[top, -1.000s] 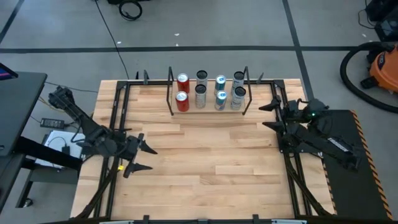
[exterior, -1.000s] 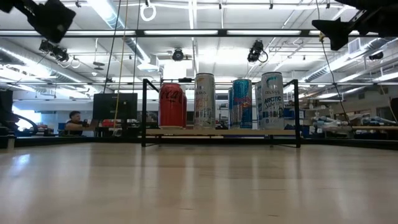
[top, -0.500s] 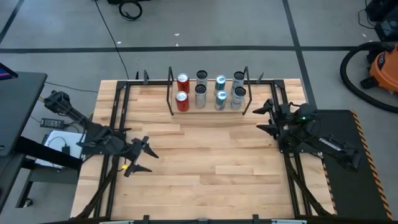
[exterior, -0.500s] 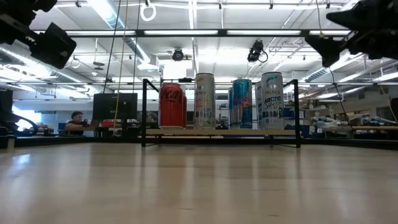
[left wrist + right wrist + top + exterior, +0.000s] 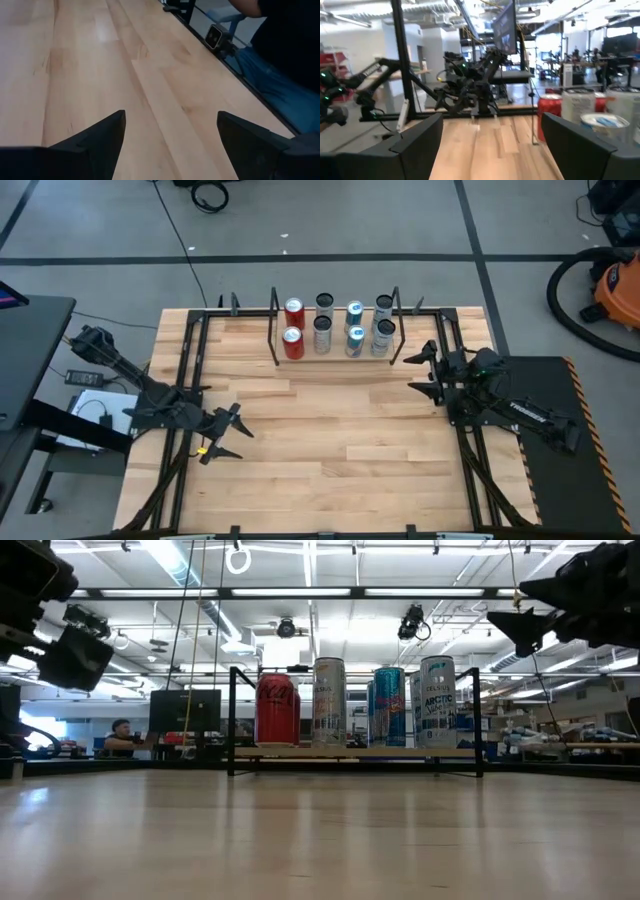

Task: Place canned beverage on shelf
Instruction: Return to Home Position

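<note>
Several cans (image 5: pixel 323 330) stand upright in two rows on the shelf (image 5: pixel 335 359), a low black-rod rack with a wood board at the table's far middle; the low view shows a red can (image 5: pixel 277 710) leftmost on the shelf (image 5: pixel 350 752). My left gripper (image 5: pixel 238 436) hovers open over the table's left side, well short of the shelf, with only bare wood between its fingers (image 5: pixel 100 137). My right gripper (image 5: pixel 410 373) hovers open near the shelf's right end, holding nothing. Its wrist view shows the red can (image 5: pixel 550 117) off to one side.
Black tube rails (image 5: pixel 190 380) run along the table's left and right sides (image 5: pixel 465 450). A small camera (image 5: pixel 216 36) sits at the table's edge, with a seated person (image 5: pixel 280 65) just beyond it. The wood tabletop (image 5: pixel 340 440) between the grippers is bare.
Both arms have sunk toward the table. My right gripper has also come a little toward the table's middle, just short of the shelf's right end. My left gripper has dropped lower over the left side. Both have stayed open, and the cans have not moved.
</note>
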`<move>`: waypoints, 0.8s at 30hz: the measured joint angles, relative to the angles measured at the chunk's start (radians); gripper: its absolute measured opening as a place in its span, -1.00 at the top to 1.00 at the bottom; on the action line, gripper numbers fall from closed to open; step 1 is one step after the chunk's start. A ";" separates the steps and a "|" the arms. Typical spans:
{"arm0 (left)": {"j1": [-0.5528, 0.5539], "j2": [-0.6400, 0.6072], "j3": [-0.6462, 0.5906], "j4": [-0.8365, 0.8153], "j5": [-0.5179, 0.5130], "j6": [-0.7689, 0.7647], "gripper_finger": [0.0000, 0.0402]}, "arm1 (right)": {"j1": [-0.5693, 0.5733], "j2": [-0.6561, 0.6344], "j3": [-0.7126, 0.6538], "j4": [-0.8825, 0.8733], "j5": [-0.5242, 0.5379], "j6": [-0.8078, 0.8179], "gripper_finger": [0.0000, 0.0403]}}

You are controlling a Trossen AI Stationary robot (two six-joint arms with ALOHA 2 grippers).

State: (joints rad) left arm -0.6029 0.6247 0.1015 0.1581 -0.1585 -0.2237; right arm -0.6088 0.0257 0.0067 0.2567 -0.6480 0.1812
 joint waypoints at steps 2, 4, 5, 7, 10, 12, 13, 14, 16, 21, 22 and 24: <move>0.000 0.000 -0.034 0.055 0.009 0.000 -0.57 | 0.000 0.000 0.000 -0.030 0.018 -0.024 -0.72; 0.000 0.000 -0.069 0.102 0.039 0.000 -0.57 | 0.000 0.000 0.000 -0.065 0.040 -0.043 -0.72; 0.000 0.000 -0.088 0.125 0.053 0.000 -0.57 | 0.000 0.000 0.000 -0.086 0.053 -0.050 -0.72; 0.000 0.002 -0.093 0.132 0.066 0.005 -0.57 | 0.000 0.000 0.000 -0.117 0.080 -0.054 -0.72; 0.000 0.002 -0.093 0.133 0.069 0.022 -0.57 | 0.000 0.000 0.000 -0.142 0.097 -0.055 -0.72; 0.000 0.002 -0.093 0.135 0.089 0.036 -0.57 | 0.000 0.000 0.000 -0.153 0.108 -0.074 -0.72; 0.000 0.002 -0.093 0.134 0.098 0.046 -0.57 | 0.000 0.000 0.000 -0.165 0.114 -0.087 -0.72; 0.000 0.002 -0.093 0.131 0.109 0.056 -0.57 | 0.000 0.000 0.000 -0.178 0.124 -0.099 -0.72; 0.000 0.002 -0.093 0.129 0.119 0.082 -0.57 | 0.000 0.003 0.000 -0.183 0.158 -0.114 -0.72; 0.000 0.002 -0.093 0.129 0.117 0.123 -0.57 | 0.000 0.029 0.000 -0.186 0.215 -0.133 -0.72; 0.000 0.002 -0.093 0.128 0.111 0.125 -0.57 | 0.000 0.037 0.000 -0.186 0.225 -0.133 -0.72; 0.000 0.002 -0.094 0.119 0.084 0.117 -0.57 | 0.000 0.052 0.000 -0.186 0.244 -0.133 -0.72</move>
State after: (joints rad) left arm -0.6033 0.6266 0.0079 0.2775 -0.0744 -0.1068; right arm -0.6090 0.0780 0.0071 0.0705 -0.4042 0.0479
